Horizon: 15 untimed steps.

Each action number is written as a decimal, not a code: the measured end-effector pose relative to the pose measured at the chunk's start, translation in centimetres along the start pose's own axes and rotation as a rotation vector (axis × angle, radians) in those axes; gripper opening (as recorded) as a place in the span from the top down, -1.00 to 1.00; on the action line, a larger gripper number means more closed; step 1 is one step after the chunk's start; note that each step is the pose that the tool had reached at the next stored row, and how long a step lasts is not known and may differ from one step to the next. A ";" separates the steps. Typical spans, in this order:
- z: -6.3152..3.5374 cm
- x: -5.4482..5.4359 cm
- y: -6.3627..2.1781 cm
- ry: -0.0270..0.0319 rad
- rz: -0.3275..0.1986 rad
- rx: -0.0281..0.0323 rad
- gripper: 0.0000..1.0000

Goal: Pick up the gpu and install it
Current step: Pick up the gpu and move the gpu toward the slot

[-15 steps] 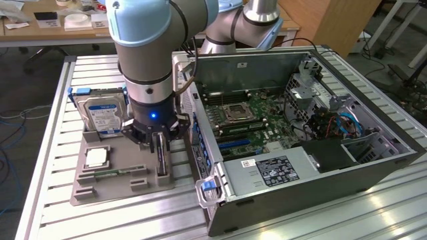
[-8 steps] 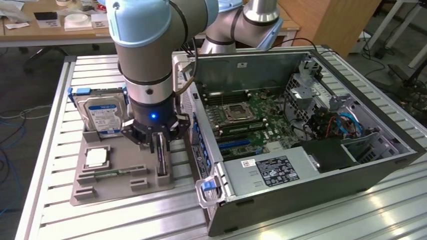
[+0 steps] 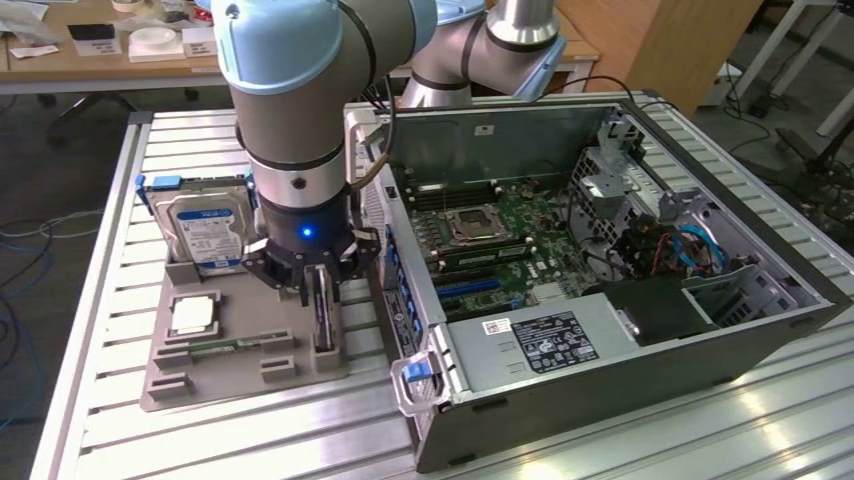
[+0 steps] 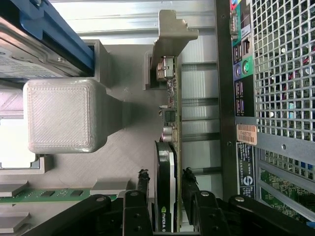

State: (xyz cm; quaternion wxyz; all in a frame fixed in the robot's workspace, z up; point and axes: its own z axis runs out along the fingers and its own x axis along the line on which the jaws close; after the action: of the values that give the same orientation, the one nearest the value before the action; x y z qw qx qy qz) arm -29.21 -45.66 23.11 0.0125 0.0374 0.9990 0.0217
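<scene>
The gpu [image 3: 324, 328] stands on its long edge in a slot of the grey holder tray [image 3: 214, 378], at the tray's side nearest the computer case. In the wrist view the gpu [image 4: 165, 162] shows its black cooler, thin green board and silver end bracket. My gripper [image 3: 320, 285] hangs straight down over it. The gripper [image 4: 166, 186] is open, one black finger on each side of the card, with a narrow gap showing on both sides. The card's lower edge is hidden in the slot.
The tray also holds an upright silver hard drive [image 3: 207, 232], a square processor [image 3: 195, 316] and a narrow green memory stick [image 3: 220, 347]. The open computer case [image 3: 627, 330] lies close on the exterior view's right, its motherboard [image 3: 494, 250] exposed. All rest on a slatted metal table [image 3: 747, 420].
</scene>
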 end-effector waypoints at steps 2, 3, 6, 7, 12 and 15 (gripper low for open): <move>0.00 0.0 0.00 0.0000 0.000 0.0001 0.20; 0.00 0.0 0.00 0.0000 0.000 0.0000 0.33; 0.00 0.0 0.00 0.0000 0.000 0.0000 0.33; 0.00 0.0 0.00 0.0000 0.000 0.0000 0.33; 0.00 0.0 0.00 0.0000 0.000 0.0000 0.33; 0.00 0.0 0.00 0.0001 0.000 0.0000 0.33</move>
State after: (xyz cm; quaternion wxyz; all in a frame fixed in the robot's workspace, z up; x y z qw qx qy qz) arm -29.21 -45.66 23.11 0.0125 0.0375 0.9990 0.0217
